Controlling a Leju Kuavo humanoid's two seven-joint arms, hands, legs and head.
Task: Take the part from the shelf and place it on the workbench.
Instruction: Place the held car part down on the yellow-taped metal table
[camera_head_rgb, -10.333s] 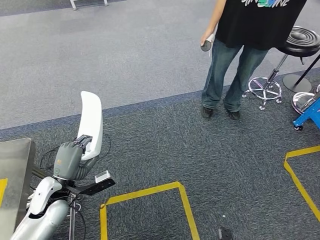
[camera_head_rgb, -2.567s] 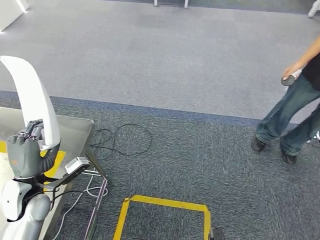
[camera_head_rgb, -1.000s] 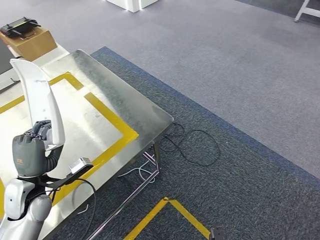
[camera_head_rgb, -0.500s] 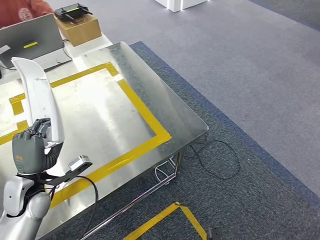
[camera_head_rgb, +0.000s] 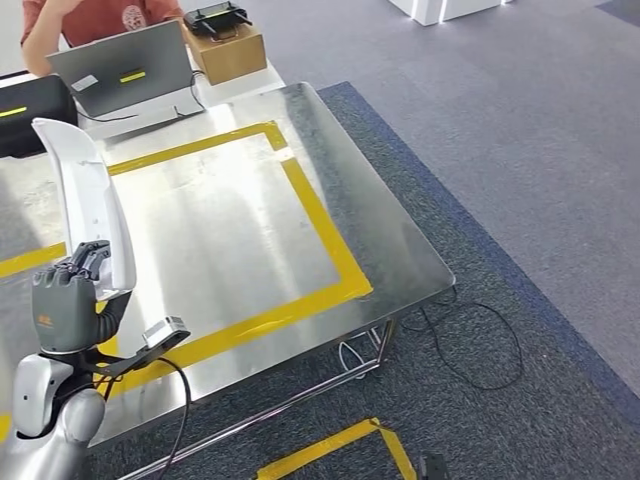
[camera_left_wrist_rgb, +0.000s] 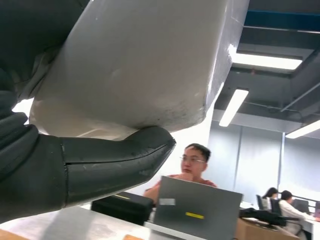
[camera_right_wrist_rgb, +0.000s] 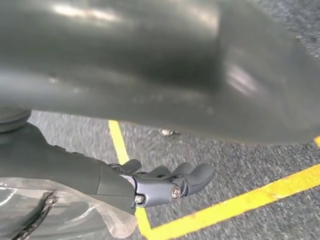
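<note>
Part (camera_head_rgb: 89, 205), white and curved, stands upright in the left hand (camera_head_rgb: 66, 305), rising above the fingers clamped round its lower end, over the near-left area of the steel workbench (camera_head_rgb: 377, 235); no contact with the surface. Right hand (camera_right_wrist_rgb: 166, 182) hangs over carpet, fingers apparently loosely extended, holding nothing. Laptop (camera_head_rgb: 121, 68) at far edge.

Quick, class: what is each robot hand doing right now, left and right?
Left robot hand: holding the white curved part upright.
Right robot hand: open, fingers extended, holding nothing, hanging above the floor.
</note>
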